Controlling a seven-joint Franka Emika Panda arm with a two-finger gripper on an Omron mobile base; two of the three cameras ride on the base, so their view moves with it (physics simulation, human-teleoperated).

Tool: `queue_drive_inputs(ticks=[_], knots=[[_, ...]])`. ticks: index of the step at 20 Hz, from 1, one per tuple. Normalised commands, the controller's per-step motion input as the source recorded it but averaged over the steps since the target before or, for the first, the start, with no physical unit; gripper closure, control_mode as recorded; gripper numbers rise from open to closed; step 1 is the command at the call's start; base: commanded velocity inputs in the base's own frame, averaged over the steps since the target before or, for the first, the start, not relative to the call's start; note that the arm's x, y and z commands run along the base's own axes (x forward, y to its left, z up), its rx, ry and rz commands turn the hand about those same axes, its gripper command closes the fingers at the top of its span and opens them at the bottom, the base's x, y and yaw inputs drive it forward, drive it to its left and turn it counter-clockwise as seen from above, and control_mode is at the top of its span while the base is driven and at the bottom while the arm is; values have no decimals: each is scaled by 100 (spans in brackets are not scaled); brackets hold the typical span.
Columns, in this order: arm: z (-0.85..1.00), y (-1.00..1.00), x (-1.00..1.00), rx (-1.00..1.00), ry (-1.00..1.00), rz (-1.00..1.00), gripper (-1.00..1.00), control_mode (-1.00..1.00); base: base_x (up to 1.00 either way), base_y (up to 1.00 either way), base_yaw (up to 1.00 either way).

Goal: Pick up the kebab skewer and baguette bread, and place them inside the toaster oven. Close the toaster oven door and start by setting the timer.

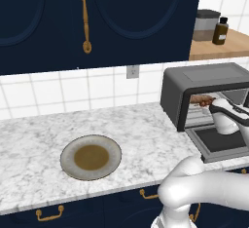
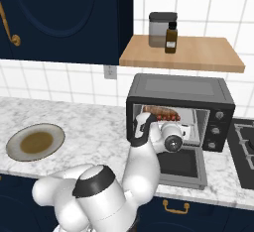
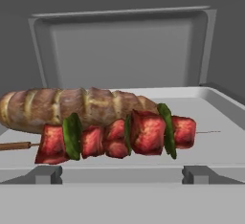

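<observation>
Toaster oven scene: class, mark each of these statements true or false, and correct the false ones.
1. The kebab skewer lies beside the baguette bread on the tray. True.
2. The toaster oven door is shut. False: it hangs open.
3. The plate holds the baguette. False: nothing lies on it.
4. A dark bottle stands on the wooden shelf. True.

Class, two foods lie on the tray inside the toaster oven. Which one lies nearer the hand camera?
The kebab skewer: its red chunks and green pieces overlap the front of the baguette bread, the golden-brown scored loaf lying behind it on the tray.
</observation>
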Motion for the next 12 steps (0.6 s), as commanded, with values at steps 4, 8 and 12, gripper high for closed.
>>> queue_drive_inputs(ticks=[4, 8, 12], knots=[[0, 0, 21, 0, 0, 0, -100, -100, 0, 0, 0], [0, 0, 21, 0, 0, 0, -100, -100, 0, 0, 0], [0, 0, 18, 0, 0, 0, -100, -100, 0, 0, 0]])
